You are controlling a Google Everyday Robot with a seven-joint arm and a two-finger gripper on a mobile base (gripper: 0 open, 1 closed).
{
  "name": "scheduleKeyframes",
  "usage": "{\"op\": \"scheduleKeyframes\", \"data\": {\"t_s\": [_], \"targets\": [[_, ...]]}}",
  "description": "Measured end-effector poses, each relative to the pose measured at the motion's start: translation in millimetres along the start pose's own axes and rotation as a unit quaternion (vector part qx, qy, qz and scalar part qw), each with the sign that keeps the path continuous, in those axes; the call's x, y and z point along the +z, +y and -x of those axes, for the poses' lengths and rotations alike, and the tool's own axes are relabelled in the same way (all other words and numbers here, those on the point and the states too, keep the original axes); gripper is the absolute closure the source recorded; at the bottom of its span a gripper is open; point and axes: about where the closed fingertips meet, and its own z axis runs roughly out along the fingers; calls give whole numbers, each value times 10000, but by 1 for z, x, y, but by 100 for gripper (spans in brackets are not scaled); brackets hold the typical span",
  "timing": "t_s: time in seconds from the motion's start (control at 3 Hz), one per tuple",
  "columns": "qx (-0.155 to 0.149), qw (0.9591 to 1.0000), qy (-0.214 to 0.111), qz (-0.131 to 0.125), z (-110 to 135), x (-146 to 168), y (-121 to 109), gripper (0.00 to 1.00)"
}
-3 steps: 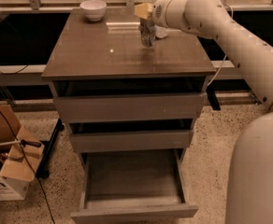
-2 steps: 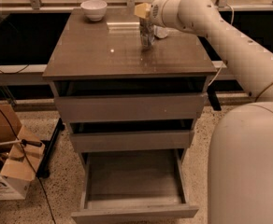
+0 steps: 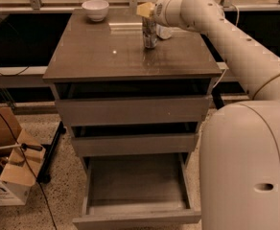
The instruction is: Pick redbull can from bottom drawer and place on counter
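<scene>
A grey-brown cabinet of three drawers stands in the middle of the view, seen from the front and slightly above. Its glossy brown top serves as the bench (image 3: 106, 51), which reflects light from the rear.

The redbull can (image 3: 150, 37), slim and silvery with darker markings, stands upright on the bench, in the rear half and right of centre. The gripper (image 3: 148, 22) is at the can's upper part, reaching it from the right. Whether it is clamped on the can or sits loosely around it cannot be told. A yellowish tag shows at the gripper's top. Just behind the can, on its right, lies a small pale object too indistinct to name.

The white robot arm (image 3: 236, 47) stretches from the gripper down and to the right, ending at the large white robot body (image 3: 248, 166), which fills the lower right corner.

A white bowl (image 3: 95, 9) sits near the rear left corner of the bench, well apart from the can.

Below the bench, the top drawer (image 3: 133, 110) and the middle drawer (image 3: 135, 144) are each pulled out slightly, with a dark gap above each front. The bottom drawer (image 3: 135, 218) is pulled out much farther, showing a plain grey box interior with nothing visible inside.

At the lower left an open cardboard box (image 3: 10, 176) rests on the speckled floor (image 3: 58, 210), near a black cable.
</scene>
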Motion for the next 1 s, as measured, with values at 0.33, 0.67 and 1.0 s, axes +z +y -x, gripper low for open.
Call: {"op": "scheduleKeyframes", "data": {"t_s": [0.33, 0.67, 1.0], "targets": [[5, 10000, 14, 8, -2, 2, 1, 11], [7, 10000, 26, 19, -3, 4, 2, 0], [7, 10000, 26, 19, -3, 4, 2, 0]]}}
